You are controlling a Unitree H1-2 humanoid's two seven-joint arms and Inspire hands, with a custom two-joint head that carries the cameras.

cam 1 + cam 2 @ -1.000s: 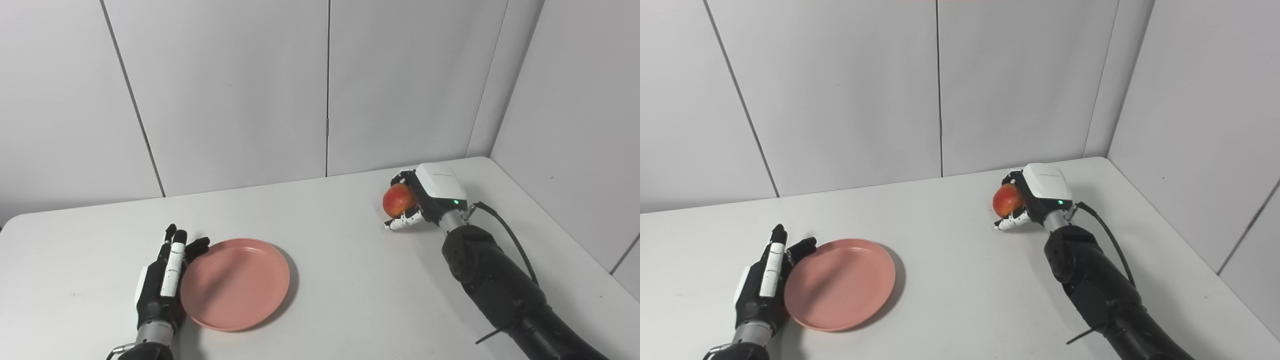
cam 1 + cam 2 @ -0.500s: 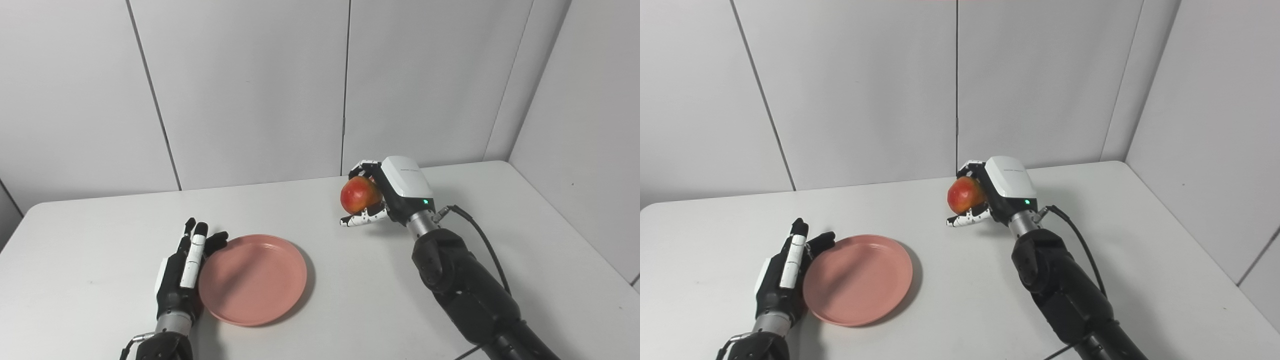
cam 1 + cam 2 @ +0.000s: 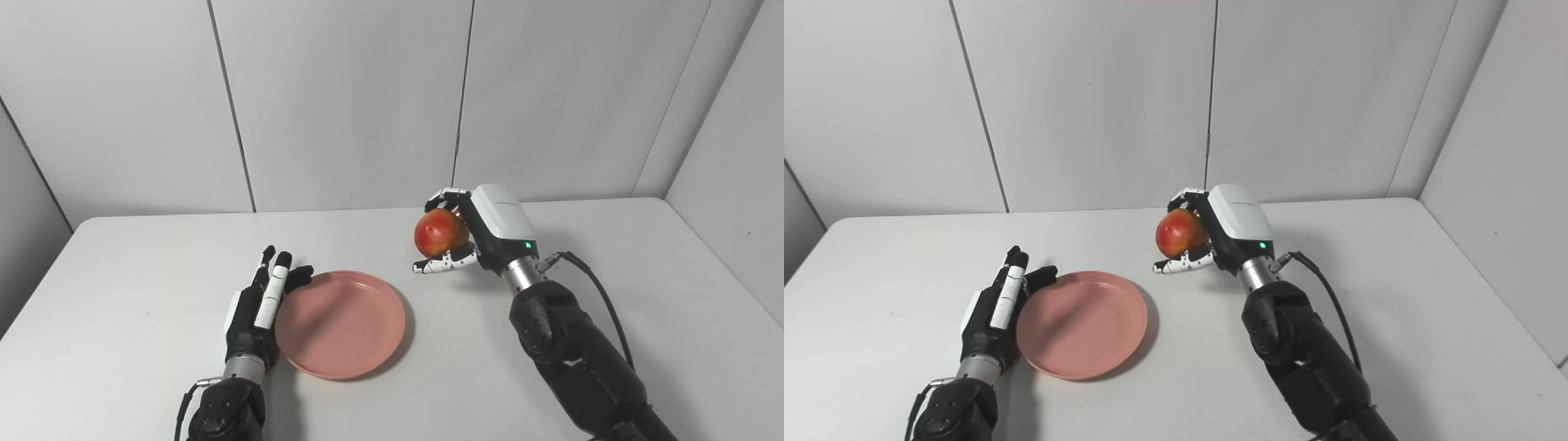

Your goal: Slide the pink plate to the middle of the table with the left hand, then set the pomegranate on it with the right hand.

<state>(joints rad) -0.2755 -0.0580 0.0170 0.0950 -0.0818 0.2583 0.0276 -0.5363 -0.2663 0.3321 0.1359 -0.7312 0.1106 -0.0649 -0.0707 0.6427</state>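
Here the pink plate [image 3: 340, 323] lies flat on the white tabletop [image 3: 122, 306], a little left of the middle, with nothing on it. The left hand [image 3: 257, 309] rests on its edge against the plate's left rim, fingers straight and together, pointing away from the robot; it grasps nothing and lies released, its thumb [image 3: 300, 277] touching or just beside the far-left part of the rim. The right hand [image 3: 474, 229] is raised above the tabletop, beyond the plate and to its right, and it is clenched around the pomegranate [image 3: 440, 233], a round red fruit with a yellowish patch on its top. The fingers [image 3: 447, 197] curl over the top of the fruit while the thumb [image 3: 442, 264] reaches under it, so the pomegranate is carried clear of the surface, near the plate's far-right rim but apart from it and not yet over the dish. The white back cover of that hand faces up and to the right, with a small green light lit near the wrist, and a black cable [image 3: 603, 303] loops from the wrist along the dark forearm. Pale grey wall panels [image 3: 343, 98] stand behind the tabletop.
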